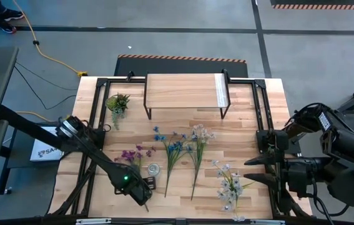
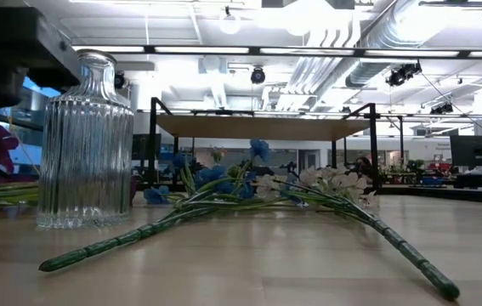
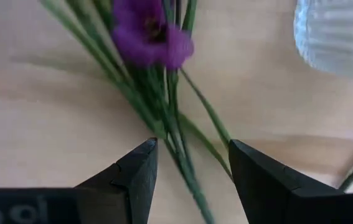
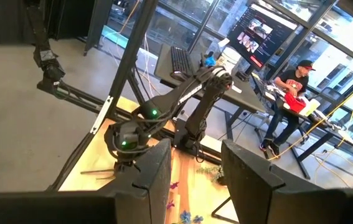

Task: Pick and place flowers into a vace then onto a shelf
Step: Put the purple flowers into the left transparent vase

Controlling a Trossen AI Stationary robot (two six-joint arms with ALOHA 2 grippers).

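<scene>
left hand [image 3: 188,171] wide, straddling purple flowers' [image 3: 154,37] stems on desk [image 3: 51,124] | risk: grabs too few stems, bumps vase [image 3: 338,37] | right hand [image 1: 251,170] partly open, idle lower right

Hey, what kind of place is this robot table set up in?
Probably an open-plan lab or workshop: exposed ducts overhead, desks with monitors, a person seated at one.

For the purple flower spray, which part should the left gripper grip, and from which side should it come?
Probably the thin green stems just below the purple blossom. The purple flower spray lies flat on the table, so coming straight down from above suits best. The left gripper hangs open with a finger on each side of the stems, beside the glass vase.
</scene>
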